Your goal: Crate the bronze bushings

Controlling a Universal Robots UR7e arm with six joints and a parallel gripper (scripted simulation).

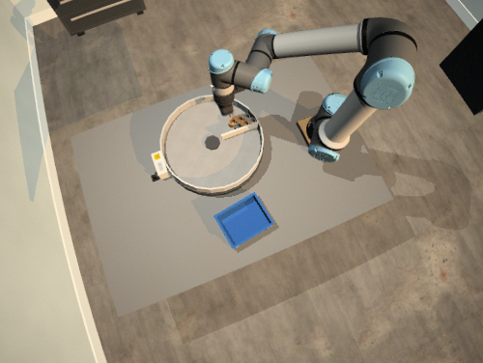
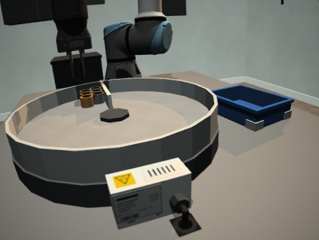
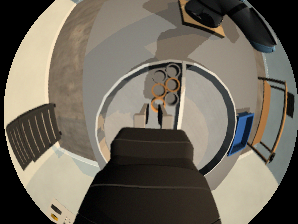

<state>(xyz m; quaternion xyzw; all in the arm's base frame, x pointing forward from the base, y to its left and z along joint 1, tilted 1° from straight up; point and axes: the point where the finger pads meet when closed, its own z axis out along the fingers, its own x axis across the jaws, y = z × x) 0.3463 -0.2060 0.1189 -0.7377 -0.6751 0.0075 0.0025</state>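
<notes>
Bronze bushings (image 1: pixel 232 123) (image 2: pixel 87 101) (image 3: pixel 158 90) sit seemingly below the parted fingers (image 1: pixel 229 115) (image 2: pixel 83 65).

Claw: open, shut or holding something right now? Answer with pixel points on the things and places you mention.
Claw (image 1: pixel 228 116) (image 2: pixel 77 77) (image 3: pixel 153 110): partly open, nothing between the fingers, above the turning table (image 1: pixel 193 159) (image 2: pixel 137 131) (image 3: pixel 205 120).

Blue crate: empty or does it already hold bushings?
Empty. The top view shows bare floor inside the blue crate, and the bushings all stand in the turning table's ring.
</notes>
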